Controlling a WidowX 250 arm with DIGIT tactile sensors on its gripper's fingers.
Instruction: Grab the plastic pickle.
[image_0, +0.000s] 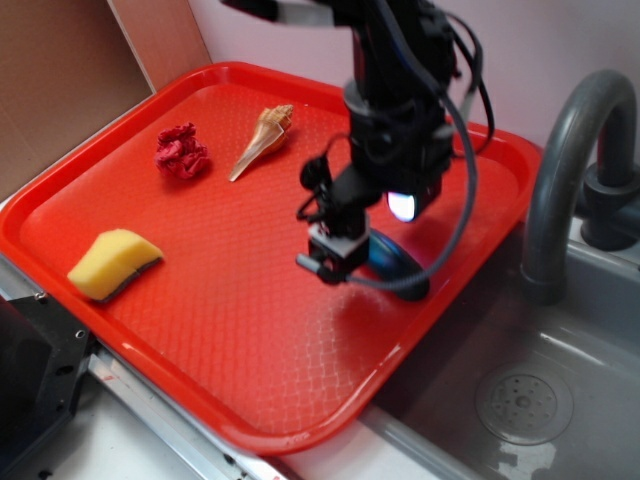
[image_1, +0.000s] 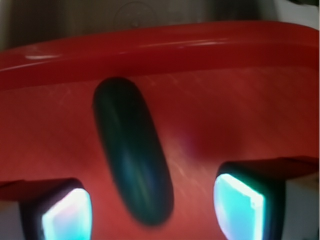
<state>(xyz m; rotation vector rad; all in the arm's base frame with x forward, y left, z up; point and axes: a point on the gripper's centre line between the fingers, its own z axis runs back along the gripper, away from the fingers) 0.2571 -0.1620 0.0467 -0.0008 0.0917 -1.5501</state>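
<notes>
Plastic pickle (image_1: 132, 152), dark teal-green and capsule-shaped, lies flat on the red tray (image_0: 200, 330) near its right rim, largely visible in the exterior view beside the gripper (image_0: 335, 255). The wrist view shows the gripper's fingers (image_1: 67, 215) spread wide, one on each side of the pickle's near end, neither touching it; the gripper holds nothing.

Risks, as judged from this pose. The pickle's long axis runs roughly perpendicular to the line between the pads, and only its near end sits between them. Closing there would grip the rounded taper rather than the mid-body, and smooth plastic may squirt out forward toward the rim. The tray's raised rim (image_1: 160, 47) lies just beyond the pickle's far end, so a nudged pickle could ride up against it or roll. Descending too far would press the fingertips into the textured tray floor.

Surface and room. The tray has a faint diamond texture and rests beside a grey sink (image_0: 520, 400) with a curved grey faucet (image_0: 570, 160) at right. A yellow sponge (image_0: 113, 262), a crumpled red cloth (image_0: 181, 151) and a tan seashell (image_0: 263, 139) lie well apart to the left. A pale wall stands behind.
</notes>
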